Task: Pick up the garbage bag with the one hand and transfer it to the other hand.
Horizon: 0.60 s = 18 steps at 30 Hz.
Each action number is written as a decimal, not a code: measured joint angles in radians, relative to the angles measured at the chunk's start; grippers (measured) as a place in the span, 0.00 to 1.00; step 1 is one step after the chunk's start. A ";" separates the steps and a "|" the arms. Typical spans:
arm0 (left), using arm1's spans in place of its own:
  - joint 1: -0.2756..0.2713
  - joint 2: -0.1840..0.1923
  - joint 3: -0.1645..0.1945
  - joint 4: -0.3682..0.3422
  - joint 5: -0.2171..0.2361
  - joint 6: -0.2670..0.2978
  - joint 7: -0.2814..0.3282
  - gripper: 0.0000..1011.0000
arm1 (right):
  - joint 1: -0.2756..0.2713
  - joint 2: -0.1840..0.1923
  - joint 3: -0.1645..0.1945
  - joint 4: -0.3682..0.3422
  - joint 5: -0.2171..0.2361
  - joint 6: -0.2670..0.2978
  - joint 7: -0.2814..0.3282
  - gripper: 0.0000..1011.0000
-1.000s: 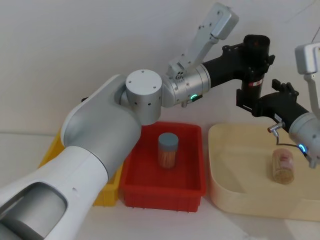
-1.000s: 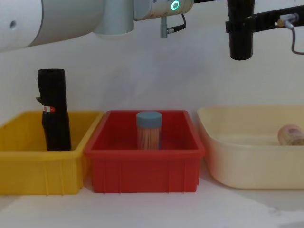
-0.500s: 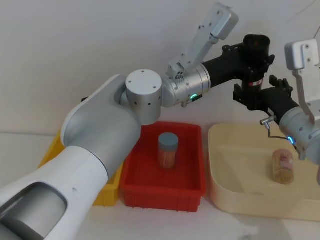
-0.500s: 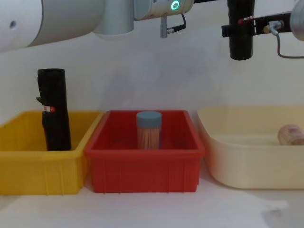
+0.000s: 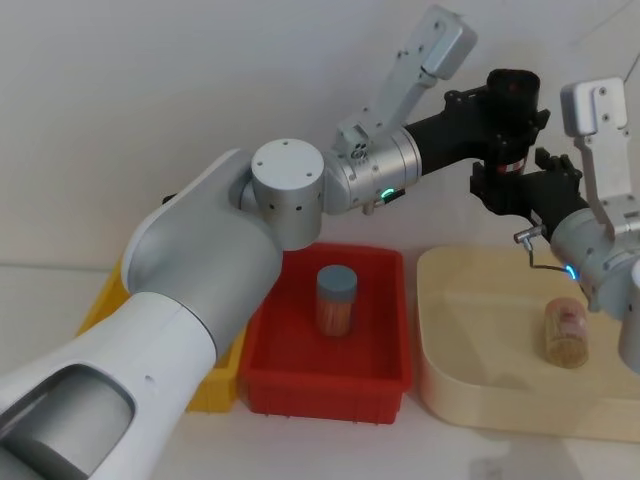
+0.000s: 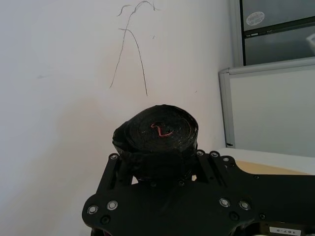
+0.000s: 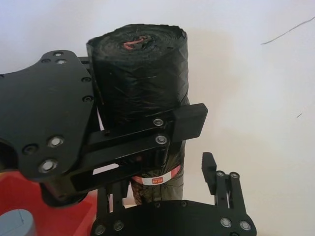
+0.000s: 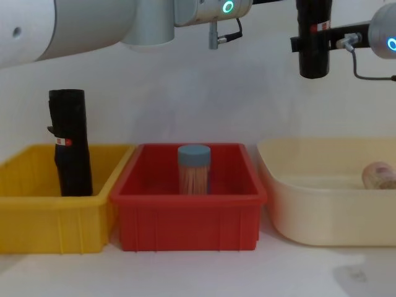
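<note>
"What shifted?"
"The right gripper (image 5: 512, 188) had closed in, its fingers spread either side of the garbage bag (image 8: 313, 62), near the label."
"And the bag?"
"Upright, clamped in the left gripper (image 5: 497, 118), high over the cream tub (image 8: 322, 210). The twin roll (image 8: 71, 167) stood in the yellow bin (image 8: 37, 216)."

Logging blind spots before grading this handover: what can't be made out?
Chest view: the top of the black rolled plastic garbage bag is cut off by the upper edge.
Right wrist view: print on the red-and-white label band is too small; the left hand, clamped on the roll above the open right hand, covers its middle.
Head view: the yellow plastic tray is mostly hidden behind the left arm.
</note>
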 joint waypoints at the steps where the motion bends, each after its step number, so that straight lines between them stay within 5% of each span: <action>1: 0.000 0.000 0.000 0.000 0.000 0.000 0.000 0.49 | 0.001 -0.001 0.000 0.003 -0.001 -0.001 -0.001 0.87; 11: 0.000 0.000 0.000 0.000 0.000 0.000 0.000 0.50 | 0.012 -0.008 0.001 0.025 -0.006 -0.011 -0.008 0.55; 18: 0.000 0.000 0.000 0.000 0.000 0.000 0.000 0.49 | 0.015 -0.010 0.001 0.031 -0.008 -0.014 -0.011 0.50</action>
